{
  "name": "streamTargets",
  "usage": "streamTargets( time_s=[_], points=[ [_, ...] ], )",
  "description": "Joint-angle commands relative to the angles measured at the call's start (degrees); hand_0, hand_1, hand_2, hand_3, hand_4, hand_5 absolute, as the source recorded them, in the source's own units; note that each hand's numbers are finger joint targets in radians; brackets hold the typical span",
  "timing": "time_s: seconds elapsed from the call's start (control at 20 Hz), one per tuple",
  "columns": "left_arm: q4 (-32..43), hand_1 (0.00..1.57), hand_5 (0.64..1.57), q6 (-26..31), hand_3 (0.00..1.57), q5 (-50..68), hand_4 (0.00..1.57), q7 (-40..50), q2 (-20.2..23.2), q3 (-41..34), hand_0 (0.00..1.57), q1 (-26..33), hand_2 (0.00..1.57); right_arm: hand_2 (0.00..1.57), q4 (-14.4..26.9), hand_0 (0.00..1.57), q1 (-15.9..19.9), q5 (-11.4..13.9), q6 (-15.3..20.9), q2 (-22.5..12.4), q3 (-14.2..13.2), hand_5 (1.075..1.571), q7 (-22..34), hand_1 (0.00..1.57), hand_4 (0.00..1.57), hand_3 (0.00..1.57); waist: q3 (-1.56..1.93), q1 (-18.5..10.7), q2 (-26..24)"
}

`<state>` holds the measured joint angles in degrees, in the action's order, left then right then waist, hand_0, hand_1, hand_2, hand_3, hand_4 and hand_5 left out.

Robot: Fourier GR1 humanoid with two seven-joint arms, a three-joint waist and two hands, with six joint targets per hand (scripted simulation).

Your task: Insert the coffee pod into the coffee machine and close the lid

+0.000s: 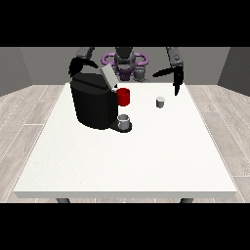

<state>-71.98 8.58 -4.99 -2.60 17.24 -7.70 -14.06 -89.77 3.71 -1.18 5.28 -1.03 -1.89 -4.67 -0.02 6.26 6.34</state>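
Observation:
A black coffee machine (93, 102) stands on the table's far left part, its grey lid (108, 75) tilted up and open. A small grey coffee pod (160, 102) sits on the table to the right of the machine. The hand at the view's right (177, 80) hangs above and right of the pod, fingers pointing straight down, thumb spread out to the left, holding nothing. The hand at the view's left (77, 66) hovers over the machine's back left corner, partly hidden behind it.
A red pod holder juts from the machine's right side. A grey cup (124, 121) rests on the machine's drip base. The white table (127, 161) stretches wide toward the camera.

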Motion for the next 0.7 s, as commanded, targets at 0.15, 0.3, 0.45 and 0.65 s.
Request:
streamTargets(
  time_s=[0.15, 0.3, 0.45, 0.65],
  points=[
    [10.45, 0.00, 1.571, 1.13, 0.00, -2.25, 0.00, 1.59, 3.00, -1.49, 0.00, -7.73, 0.00, 0.00, 3.36, 0.00, 3.16, 2.98, 2.61, 0.79, 1.05, 1.571, 0.12, 0.00, 0.40, 0.00, 0.01, -0.02, 2.68],
    [10.79, 0.00, 1.571, -0.90, 0.00, -6.78, 0.00, -0.81, 1.03, 2.22, 0.00, -6.84, 0.00, 0.00, 7.00, 0.00, 8.12, -0.19, 1.32, -2.56, -3.98, 1.571, 3.11, 0.00, 0.39, 0.00, 0.02, -1.97, 3.25],
    [13.50, 0.00, 1.571, -1.30, 0.00, -9.40, 0.00, -1.29, 0.19, 3.95, 0.00, -8.45, 0.00, 0.00, 9.74, 0.00, 8.09, 2.75, 4.69, 0.28, -1.72, 1.571, 0.94, 0.00, 0.41, 0.00, 0.01, -2.02, 2.97],
    [17.30, 0.00, 1.571, -2.73, 0.00, -12.55, 0.00, -2.14, 0.41, 4.50, 0.00, -9.88, 0.46, 0.00, 11.34, 0.00, 8.38, 0.92, 1.76, -2.65, -3.64, 1.571, 1.86, 0.00, 0.42, 0.00, 0.01, -1.03, 2.07]
  ],
)
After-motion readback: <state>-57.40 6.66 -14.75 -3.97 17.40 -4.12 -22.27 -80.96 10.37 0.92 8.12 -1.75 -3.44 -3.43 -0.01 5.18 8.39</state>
